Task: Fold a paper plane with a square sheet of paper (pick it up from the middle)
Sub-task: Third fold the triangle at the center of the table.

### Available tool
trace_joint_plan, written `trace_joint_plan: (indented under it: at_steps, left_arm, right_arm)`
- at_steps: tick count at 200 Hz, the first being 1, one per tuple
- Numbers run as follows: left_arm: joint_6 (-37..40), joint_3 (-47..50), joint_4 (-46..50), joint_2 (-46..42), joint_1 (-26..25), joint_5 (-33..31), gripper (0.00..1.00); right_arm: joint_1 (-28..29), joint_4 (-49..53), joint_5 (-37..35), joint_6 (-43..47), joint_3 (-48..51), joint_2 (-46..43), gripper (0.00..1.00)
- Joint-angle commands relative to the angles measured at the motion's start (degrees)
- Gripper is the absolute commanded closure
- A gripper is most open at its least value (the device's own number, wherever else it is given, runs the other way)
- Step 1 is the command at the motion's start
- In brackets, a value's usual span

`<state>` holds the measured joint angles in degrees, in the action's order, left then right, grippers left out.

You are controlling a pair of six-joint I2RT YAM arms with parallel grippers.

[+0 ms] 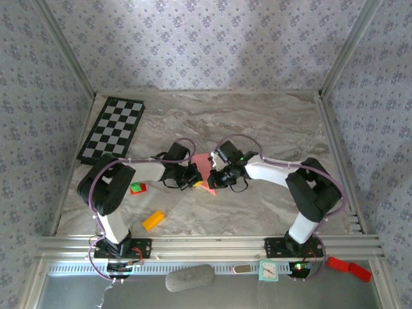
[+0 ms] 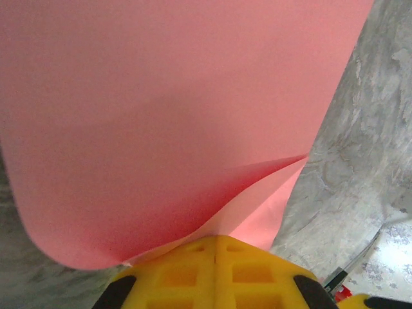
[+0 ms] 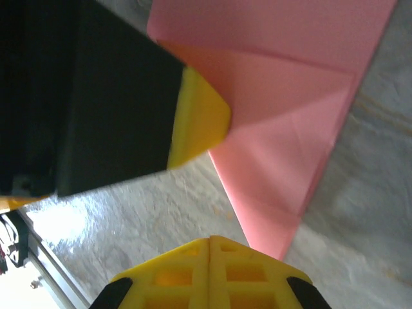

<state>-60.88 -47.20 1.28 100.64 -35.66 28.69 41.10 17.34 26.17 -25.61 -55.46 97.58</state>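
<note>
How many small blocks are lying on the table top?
2. An orange block lies near the front edge, left of centre; a red-and-green block sits farther back, beside the left arm. More may be hidden beneath it.

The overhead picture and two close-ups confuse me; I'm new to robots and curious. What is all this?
Two robot arms are bolted at a table's near edge. The overhead picture looks down from behind them. Each close-up comes from a camera on one wrist, with that arm's yellow fingers at the bottom. The left gripper is shut on a pink sheet of paper, partly folded. The right gripper is shut too, and the paper's corner ends beside it. On the table lie a checkered mat, an orange block and a red-and-green block.
</note>
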Motion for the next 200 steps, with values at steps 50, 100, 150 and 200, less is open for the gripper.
trace_joint_plan:
  at_steps: [50, 100, 150, 200]
  left_arm:
    - [1.8, -0.3, 3.5, 1.1, -0.1, -3.7, 0.96]
    - [4.2, 0.6, 0.5, -3.5, -0.4, -3.1, 0.94]
    - [5.2, 3.4, -3.0, -5.1, -2.1, -2.6, 0.95]
    - [6.8, 3.2, -4.2, -3.0, -3.5, -2.7, 0.95]
  right_arm:
    - [0.5, 0.7, -1.9, 1.5, -2.9, 6.6, 1.0]
    - [0.4, 1.9, -4.1, 1.0, -1.6, 7.9, 1.0]
    - [0.4, 2.1, -4.3, 0.3, -1.7, 8.5, 1.0]
    - [0.5, 2.3, -4.3, 0.1, -1.8, 8.6, 1.0]
